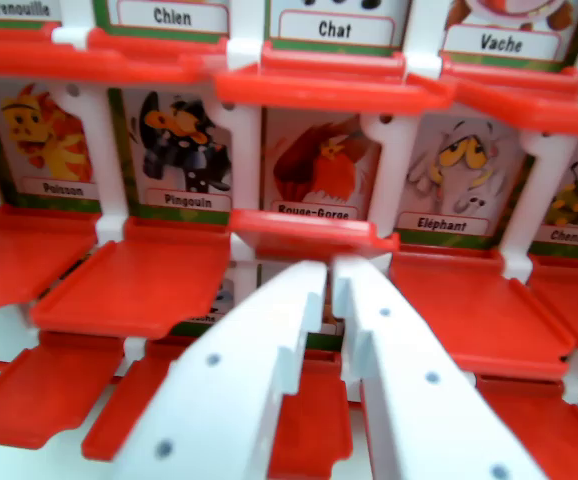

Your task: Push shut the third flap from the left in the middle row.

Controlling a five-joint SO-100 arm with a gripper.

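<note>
The game board fills the wrist view, with rows of animal cards and red flaps. The middle row reads Poisson, Pingouin [189, 150], Rouge-Gorge [314, 165], Eléphant [454, 170], Chenille. The Rouge-Gorge flap [299, 231] shows only its red front edge, raised higher than its neighbours. The Pingouin flap [134, 285] and the Eléphant flap [479, 310] lie flat and open. My white gripper [331, 270] rises from the bottom centre. Its fingertips sit just under the Rouge-Gorge flap's edge, pressed almost together with nothing between them.
Above, the top row shows the Chien [172, 15], Chat [334, 28] and Vache [499, 42] cards with red flaps [329, 90] folded out below them. More red flaps [39, 390] of the lower row lie flat at the bottom left and right.
</note>
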